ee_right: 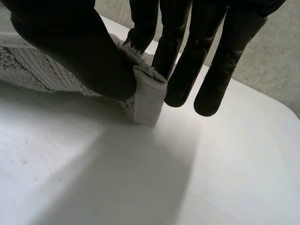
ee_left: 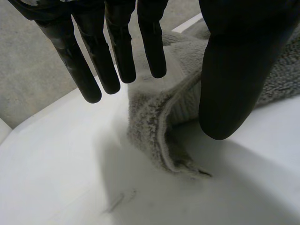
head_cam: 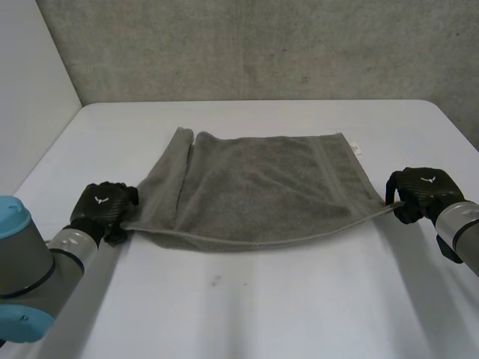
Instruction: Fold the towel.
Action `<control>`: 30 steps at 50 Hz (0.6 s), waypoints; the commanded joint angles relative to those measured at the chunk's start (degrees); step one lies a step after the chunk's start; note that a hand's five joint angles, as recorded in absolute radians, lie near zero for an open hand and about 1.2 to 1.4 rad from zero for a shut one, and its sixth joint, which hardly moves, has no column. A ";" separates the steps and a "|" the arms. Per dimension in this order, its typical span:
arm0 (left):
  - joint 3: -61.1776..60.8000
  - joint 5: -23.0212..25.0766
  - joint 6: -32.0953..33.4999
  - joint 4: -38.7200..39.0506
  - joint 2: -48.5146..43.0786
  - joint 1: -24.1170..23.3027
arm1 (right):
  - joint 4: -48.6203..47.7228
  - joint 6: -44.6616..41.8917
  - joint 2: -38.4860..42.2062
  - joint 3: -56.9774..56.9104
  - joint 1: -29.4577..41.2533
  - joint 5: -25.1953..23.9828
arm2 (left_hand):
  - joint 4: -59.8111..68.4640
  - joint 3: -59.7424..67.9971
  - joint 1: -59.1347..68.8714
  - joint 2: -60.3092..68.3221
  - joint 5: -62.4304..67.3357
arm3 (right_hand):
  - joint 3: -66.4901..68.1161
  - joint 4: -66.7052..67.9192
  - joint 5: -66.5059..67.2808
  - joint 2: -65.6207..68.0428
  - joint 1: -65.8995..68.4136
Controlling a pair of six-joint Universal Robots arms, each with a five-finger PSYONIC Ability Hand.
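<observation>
A grey towel (head_cam: 254,187) lies spread across the middle of the white table (head_cam: 262,307), its near edge raised slightly off the surface. My left hand (head_cam: 101,209) is at the towel's near left corner. In the left wrist view its fingers (ee_left: 117,42) are straight and stand apart from the thumb (ee_left: 234,70), and the towel corner (ee_left: 154,117) lies on the table between them, unpinched. My right hand (head_cam: 419,193) holds the near right corner. There the thumb (ee_right: 70,47) pinches the folded corner (ee_right: 147,101) against the fingers.
A concrete wall (head_cam: 262,45) stands behind the table's far edge and a pale wall (head_cam: 30,90) runs along the left side. Bare tabletop stretches in front of the towel toward me.
</observation>
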 commanded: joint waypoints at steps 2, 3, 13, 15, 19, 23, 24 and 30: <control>1.68 -2.22 0.36 0.67 -1.21 1.24 | 0.00 -0.11 0.00 -0.06 0.00 -0.17 | 46.27 46.33 46.28 46.33 46.54 | 11.64 11.45 12.93 11.61 1.27; 1.42 -2.66 0.62 0.76 -1.21 1.50 | 0.08 -0.11 0.00 -0.06 0.00 -0.52 | 46.35 46.41 46.36 46.41 46.62 | 11.64 11.45 12.93 11.61 1.27; -3.67 -2.76 0.80 -0.64 7.55 0.72 | 2.01 -3.88 -1.32 -0.58 0.17 -1.05 | 46.35 46.41 46.36 46.41 46.62 | 11.64 11.45 12.93 11.61 1.27; -4.64 -2.67 0.80 -1.61 10.21 0.45 | 3.25 -5.21 -2.47 -1.02 0.17 -1.05 | 46.35 46.41 46.36 46.41 46.62 | 11.64 11.45 12.93 11.61 1.27; -5.44 -2.49 0.89 -8.18 21.59 -1.22 | 10.25 -9.32 -10.26 -3.74 -0.09 -1.49 | 46.35 46.41 46.36 46.41 46.62 | 11.64 11.45 12.93 11.61 1.27; -4.64 -2.41 0.89 -13.92 29.72 -1.40 | 16.78 -11.98 -14.95 -6.03 -0.27 -1.76 | 46.35 46.41 46.36 46.41 46.62 | 11.64 11.45 12.93 11.61 1.27; -3.86 -2.41 0.89 -16.70 33.03 -1.31 | 19.83 -13.02 -16.77 -7.08 -0.27 -1.84 | 46.35 46.41 46.36 46.41 46.62 | 11.64 11.45 12.93 11.61 1.27; -0.52 -2.23 5.53 -27.43 42.02 -1.48 | 29.60 -17.41 -25.48 -10.42 -0.35 -2.02 | 46.35 46.41 46.36 46.41 46.62 | 11.64 11.45 12.93 11.61 1.27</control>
